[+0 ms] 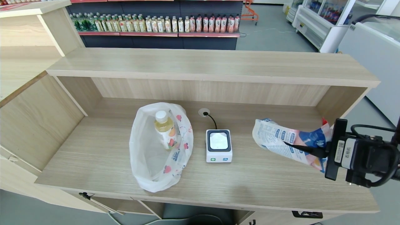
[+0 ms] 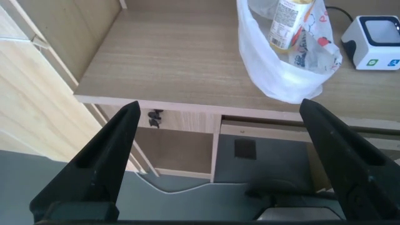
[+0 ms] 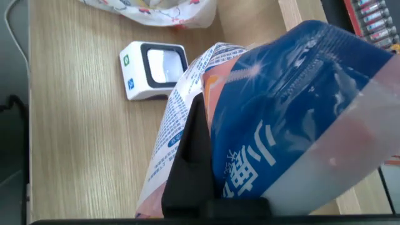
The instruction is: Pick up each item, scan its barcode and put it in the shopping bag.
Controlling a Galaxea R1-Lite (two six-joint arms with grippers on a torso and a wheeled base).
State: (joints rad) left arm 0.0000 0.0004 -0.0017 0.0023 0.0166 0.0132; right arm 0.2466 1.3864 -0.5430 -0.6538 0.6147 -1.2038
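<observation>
Wooden counter (image 1: pixel 250 184) carries everything. Shopping bag (image 1: pixel 147 162) (white plastic, small fruit print) lies on it left of centre, mouth open upwards. Blue-and-white pouch (image 1: pixel 272 134) is at the right side, clamped in the right gripper (image 1: pixel 289 144), one black finger (image 1: pixel 307 150) across its printed face. The pouch looks lifted off the counter, though the angle makes that hard to confirm. It sits right of the scanner, apart from it. Left gripper (image 2: pixel 220 105) hangs higher than the counter top, fingers spread wide, nothing between them. Scanner (image 1: pixel 218 146) stands just right of the bag, window facing up, cable running to a hole behind it. Bottle (image 1: pixel 164 128) lies inside the bag, white cap towards the back.
</observation>
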